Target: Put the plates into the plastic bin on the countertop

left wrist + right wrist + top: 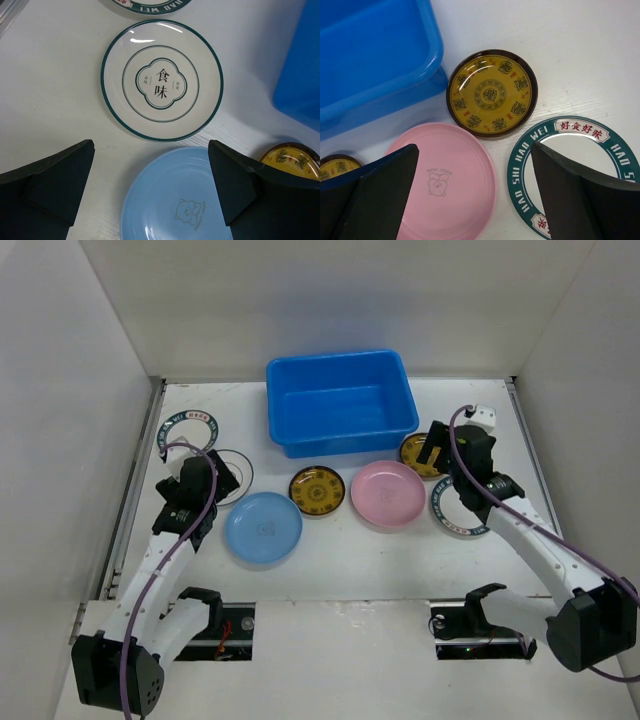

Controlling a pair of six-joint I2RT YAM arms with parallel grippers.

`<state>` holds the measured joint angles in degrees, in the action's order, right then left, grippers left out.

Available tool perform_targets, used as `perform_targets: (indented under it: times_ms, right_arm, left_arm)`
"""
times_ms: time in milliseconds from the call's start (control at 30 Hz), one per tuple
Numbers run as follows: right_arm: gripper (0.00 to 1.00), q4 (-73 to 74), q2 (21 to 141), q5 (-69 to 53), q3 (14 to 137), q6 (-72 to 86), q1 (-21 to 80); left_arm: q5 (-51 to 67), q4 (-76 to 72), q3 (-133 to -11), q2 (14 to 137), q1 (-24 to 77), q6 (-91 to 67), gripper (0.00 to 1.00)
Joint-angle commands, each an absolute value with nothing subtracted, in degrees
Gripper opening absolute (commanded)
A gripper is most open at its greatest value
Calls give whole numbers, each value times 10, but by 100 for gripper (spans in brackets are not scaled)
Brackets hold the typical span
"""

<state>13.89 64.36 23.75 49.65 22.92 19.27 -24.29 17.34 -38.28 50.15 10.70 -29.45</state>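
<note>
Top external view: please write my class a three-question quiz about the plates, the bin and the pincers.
1. True or false: the blue bin holds a plate.
2. Which plate lies between the light blue plate and the pink plate? A white plate, B yellow-gold plate, C green plate.
3. Fill in: the left pincer is ___.
Key: 1 false; 2 B; 3 open.

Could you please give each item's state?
Bin: empty, upright.
Blue plate: outside bin.
Pink plate: outside bin.
Middle yellow plate: outside bin.
Right yellow plate: outside bin.
Far-left white plate: outside bin.
Near-left white plate: outside bin.
Right white plate: outside bin.
Left gripper: open, empty.
Right gripper: open, empty.
</note>
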Motion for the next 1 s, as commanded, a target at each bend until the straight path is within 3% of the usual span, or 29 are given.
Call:
perform_targets:
  times_ms: [0, 233, 400, 533, 667, 800, 967]
  right_arm:
    - [100, 136, 617, 252, 494, 226, 203]
    - [100, 150, 621, 247, 505, 217, 216]
    - [100, 149, 624, 243, 511, 215, 239]
    - [100, 150, 612, 246, 520, 231, 266]
    - [100, 177, 582, 263, 510, 278, 283]
    - [100, 180, 584, 182, 505, 255, 279]
    - [100, 186, 612, 180, 513, 238, 283]
  left_arm:
    - [-270, 163, -409, 497, 106, -297, 100]
    - [-276, 181, -435, 512, 107, -280, 100]
    - [-279, 297, -495, 554, 117, -315, 100]
    - [-277, 321, -471, 536, 105, -403, 100]
    - [-217, 311, -453, 553, 109, -364, 100]
    - [-185, 344, -456, 571, 109, -366, 100]
    - [-174, 360, -439, 572, 121, -383, 100]
